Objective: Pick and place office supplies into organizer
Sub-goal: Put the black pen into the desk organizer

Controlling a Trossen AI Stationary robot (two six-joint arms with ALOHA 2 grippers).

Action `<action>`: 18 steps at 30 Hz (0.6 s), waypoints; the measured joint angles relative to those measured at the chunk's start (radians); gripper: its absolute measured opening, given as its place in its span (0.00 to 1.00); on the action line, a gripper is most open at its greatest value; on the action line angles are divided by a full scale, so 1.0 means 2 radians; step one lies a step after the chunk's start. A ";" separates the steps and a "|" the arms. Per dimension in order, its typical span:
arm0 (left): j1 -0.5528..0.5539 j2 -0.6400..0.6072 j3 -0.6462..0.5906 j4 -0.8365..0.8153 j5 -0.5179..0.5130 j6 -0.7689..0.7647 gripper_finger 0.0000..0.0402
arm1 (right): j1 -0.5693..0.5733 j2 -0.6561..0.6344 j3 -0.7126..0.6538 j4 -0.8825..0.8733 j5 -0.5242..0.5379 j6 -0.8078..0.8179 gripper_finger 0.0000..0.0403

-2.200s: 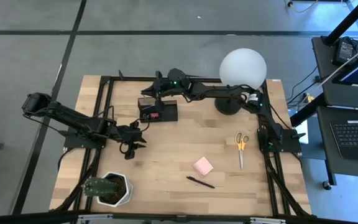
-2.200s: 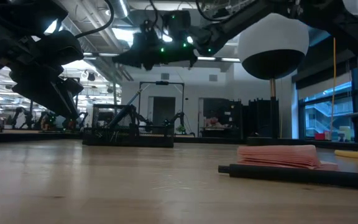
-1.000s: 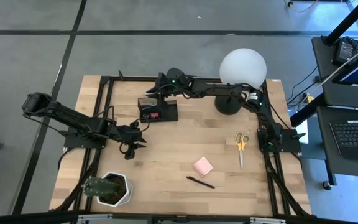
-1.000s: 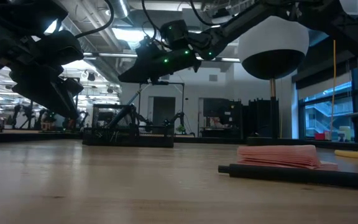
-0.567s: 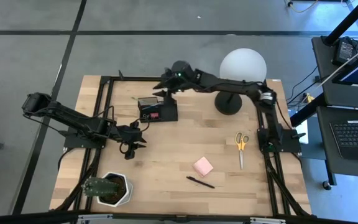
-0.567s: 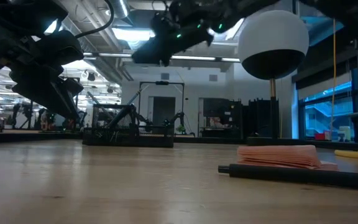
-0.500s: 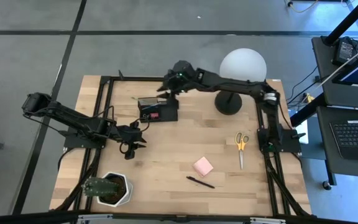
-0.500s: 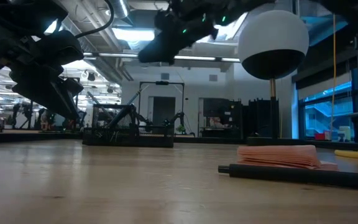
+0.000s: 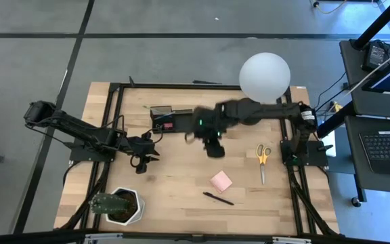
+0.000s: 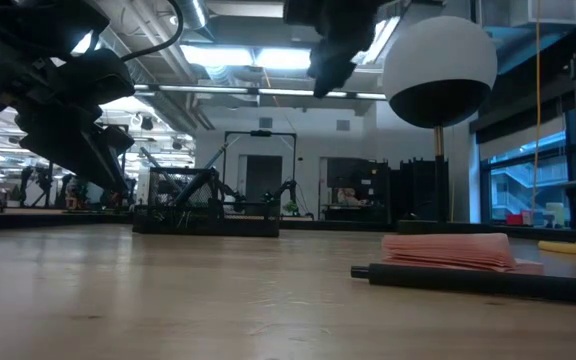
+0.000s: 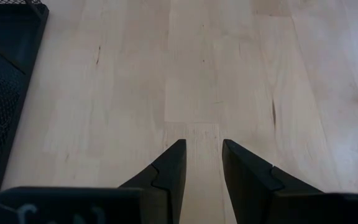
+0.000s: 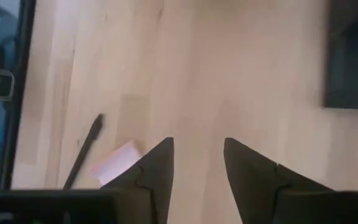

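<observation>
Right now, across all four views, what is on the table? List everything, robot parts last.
organizer: one, black, far side of the table, left of centre.
sticky-note pad: one, pink, near side, right of centre.
pen: one, black, near edge, just in front of the pad.
scissors: one pair, yellow handles, right side.
lamp: one, white globe, far right.
plant pot: one, white, near left corner, holding a green plant.
left gripper: open, empty, left of centre.
right gripper: open, empty, mid-table.

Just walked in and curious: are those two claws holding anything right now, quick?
Left gripper: open, holding nothing, above bare table.
Right gripper: open, holding nothing, above the table's middle.
</observation>
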 joint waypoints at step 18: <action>0.000 0.000 0.000 0.000 0.000 0.018 0.24 | 0.158 0.000 -0.158 0.202 0.068 0.187 0.35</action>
